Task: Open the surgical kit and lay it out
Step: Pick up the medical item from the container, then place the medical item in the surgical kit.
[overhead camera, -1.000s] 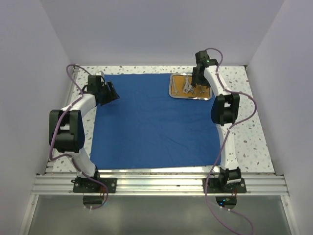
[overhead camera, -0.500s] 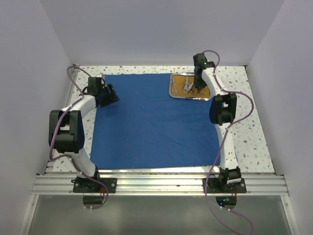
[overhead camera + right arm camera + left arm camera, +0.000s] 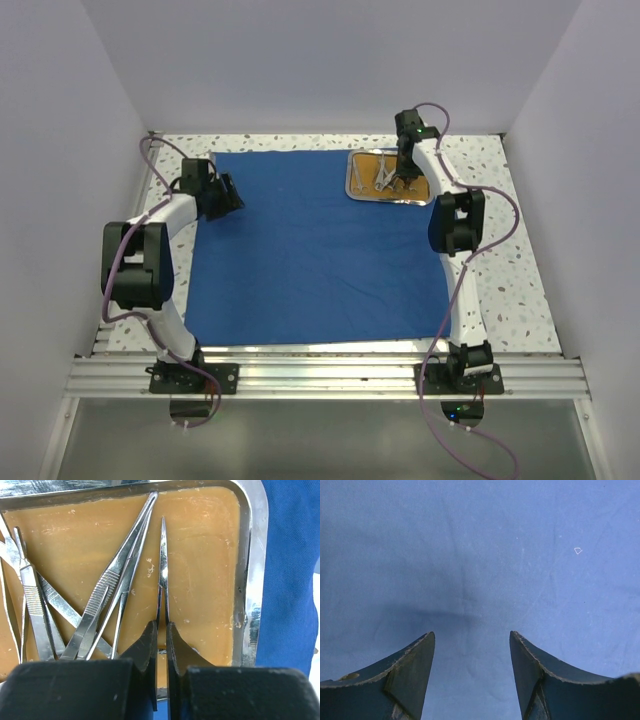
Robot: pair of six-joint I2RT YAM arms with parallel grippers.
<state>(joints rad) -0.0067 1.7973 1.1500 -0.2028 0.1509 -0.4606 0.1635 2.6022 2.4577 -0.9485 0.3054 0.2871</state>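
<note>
The blue cloth wrap (image 3: 310, 250) lies spread flat on the table. At its far right corner sits the steel tray (image 3: 352, 180) with an orange-brown inside. In the right wrist view, my right gripper (image 3: 161, 627) is down in the tray (image 3: 252, 555) and shut on the shanks of a thin pointed pair of scissors or a clamp. Several other silver forceps and scissors (image 3: 115, 580) lie crossed to the left of it. My left gripper (image 3: 232, 192) hovers open over the cloth's far left edge, with only blue cloth (image 3: 480, 555) showing between its fingers (image 3: 420, 655).
Speckled tabletop (image 3: 520, 270) borders the cloth on the right and at the back. White walls close in the table on three sides. The aluminium rail (image 3: 320, 375) with both arm bases runs along the near edge.
My right gripper has dropped into the tray and closed on the scissors or clamp. The left arm has hardly moved and stays open.
</note>
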